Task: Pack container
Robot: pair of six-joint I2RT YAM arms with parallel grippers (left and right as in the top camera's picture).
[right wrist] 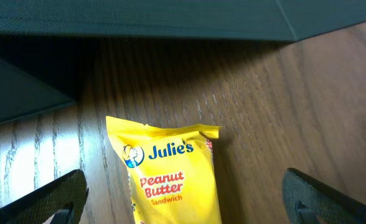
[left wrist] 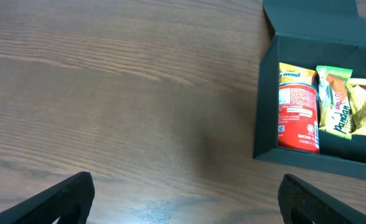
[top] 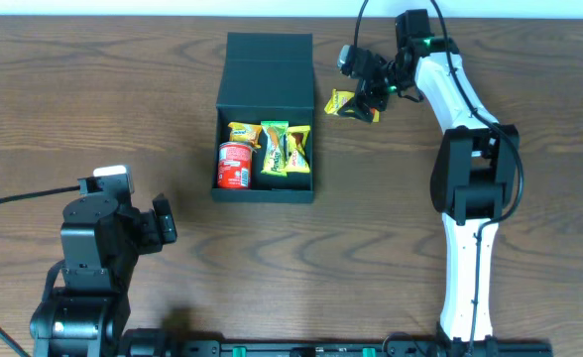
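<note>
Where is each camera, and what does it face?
Overhead: above the table, straight down on the container, left pincer and right pincer.
Left wrist: behind the left pincer, faces the container; open fingertips at bottom.
Right wrist: behind the right pincer, over the yellow packet; open fingertips at bottom.
Overhead and right wrist share the packet.

Yellow packet (right wrist: 170, 177) bottom cut off; container (left wrist: 268, 93) right side cropped.

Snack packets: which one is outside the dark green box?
The yellow Julie's peanut butter sandwich packet, lying on the wooden table beside the dark teal-green card box. The other packets lie inside the box.
</note>
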